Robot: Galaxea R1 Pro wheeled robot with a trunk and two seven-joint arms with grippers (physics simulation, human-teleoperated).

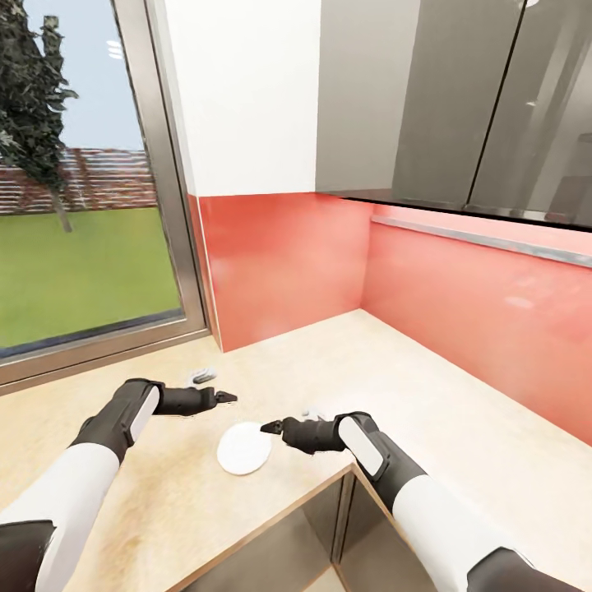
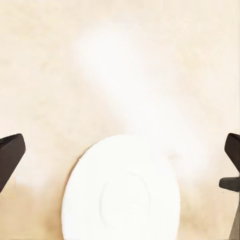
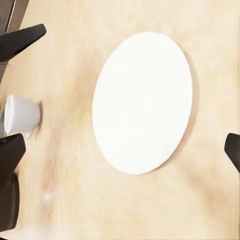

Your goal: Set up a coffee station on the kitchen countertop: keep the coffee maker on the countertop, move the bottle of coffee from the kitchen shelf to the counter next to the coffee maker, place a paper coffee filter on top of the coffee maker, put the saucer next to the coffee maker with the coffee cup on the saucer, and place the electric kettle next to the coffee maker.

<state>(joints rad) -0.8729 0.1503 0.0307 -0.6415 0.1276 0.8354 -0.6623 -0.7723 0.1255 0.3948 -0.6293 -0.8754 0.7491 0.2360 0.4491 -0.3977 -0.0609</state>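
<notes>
The white saucer (image 1: 243, 448) lies flat on the beige countertop (image 1: 427, 386) near its front edge, between my two grippers. My left gripper (image 1: 228, 397) hovers open just behind it, and the saucer (image 2: 121, 197) lies between its fingers in the left wrist view. My right gripper (image 1: 270, 427) is open at the saucer's right, above the saucer (image 3: 142, 102). The small white coffee cup (image 3: 20, 115) stands on the counter beside one right finger, apart from the saucer. The coffee maker, bottle of coffee, electric kettle and kitchen shelf are out of view.
A small white thing (image 1: 201, 376) lies behind the left gripper, too small to name. A red backsplash (image 1: 460, 312) bounds the counter corner, with grey wall cabinets (image 1: 460, 99) above and a window (image 1: 74, 205) at the left. The counter edge (image 1: 271, 514) drops off in front.
</notes>
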